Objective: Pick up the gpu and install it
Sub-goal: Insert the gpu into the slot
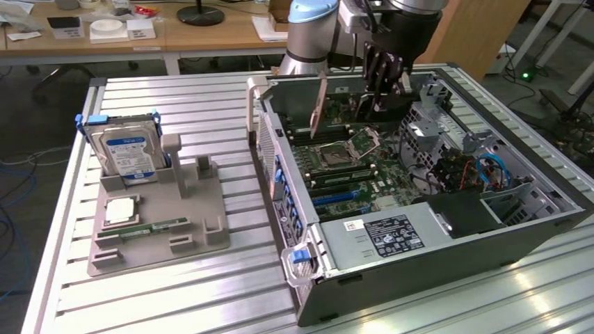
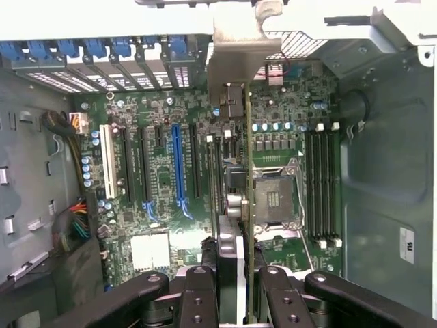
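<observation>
The black two-fingered gripper (image 2: 239, 277) is closed to a narrow gap on the gpu (image 2: 234, 75), a thin dark circuit card with a silver-grey metal end bracket; the fingers (image 2: 198, 294) clamp the card from both faces near the end far from the bracket; in the wrist view the card shows edge-on, running straight away from the jaws.

In the exterior view the gripper (image 1: 382, 94) reaches down through the open side of the dark grey metal computer case (image 1: 519, 229); the gpu (image 1: 318, 108) hangs inside the case opening with its bracket slightly tilted and close to the perforated rear wall (image 1: 269, 139) at the exterior view's left; whether its lower edge touches the board cannot be told.

Under the card lies the green motherboard (image 2: 164, 191); the card sits between the row of long expansion slots, among them a blue slot (image 2: 179, 164), and the square silver CPU socket (image 2: 273, 198); four dark memory slots (image 2: 321, 184) lie beyond the socket. The bracket end is just past the end of the row of rear slot covers with blue clips (image 2: 102, 51).

Room is tight toward the rear wall and toward the grey drive cage (image 1: 427, 132) at the exterior view's right; above the case it is open; the labelled silver power supply (image 1: 390, 233) fills the near end.

Well apart, on the ribbed aluminium table (image 1: 186, 104), a grey moulded holder (image 1: 158, 216) carries an upright silver hard drive with a blue label (image 1: 130, 153) and a narrow green memory stick (image 1: 153, 227).
</observation>
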